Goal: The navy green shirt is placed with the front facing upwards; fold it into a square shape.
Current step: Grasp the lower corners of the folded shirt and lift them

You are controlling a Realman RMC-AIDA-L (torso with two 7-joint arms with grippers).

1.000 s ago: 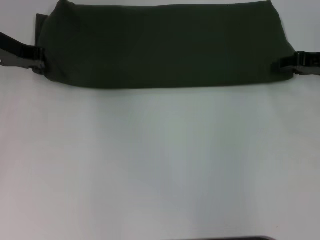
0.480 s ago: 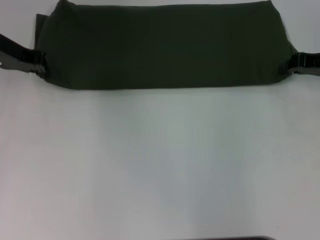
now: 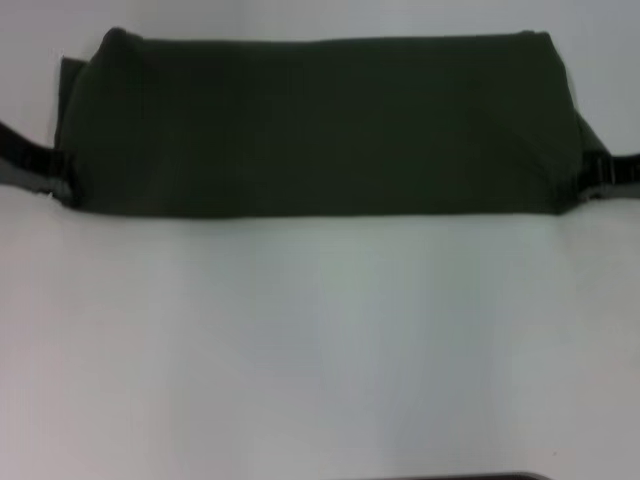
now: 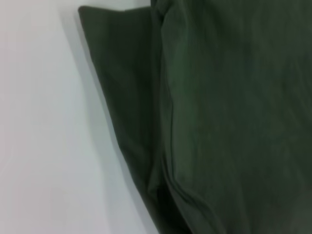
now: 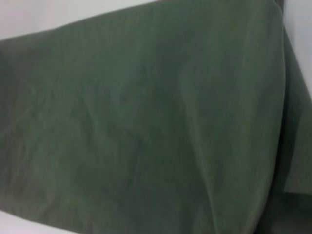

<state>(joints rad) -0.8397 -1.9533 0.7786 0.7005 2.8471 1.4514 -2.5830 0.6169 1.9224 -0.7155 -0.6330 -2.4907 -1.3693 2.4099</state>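
The dark olive-green folded cotton shirt (image 3: pixel 320 125) spans the 12 o'clock band of the white tabletop (image 3: pixel 320 340), blocking it side to side. From 3 through 6 to 9 o'clock the surface lies bare, open for passage.

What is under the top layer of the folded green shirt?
Another layer of the shirt sticks out at both its left and right ends, on the white table. Anything else underneath is covered.
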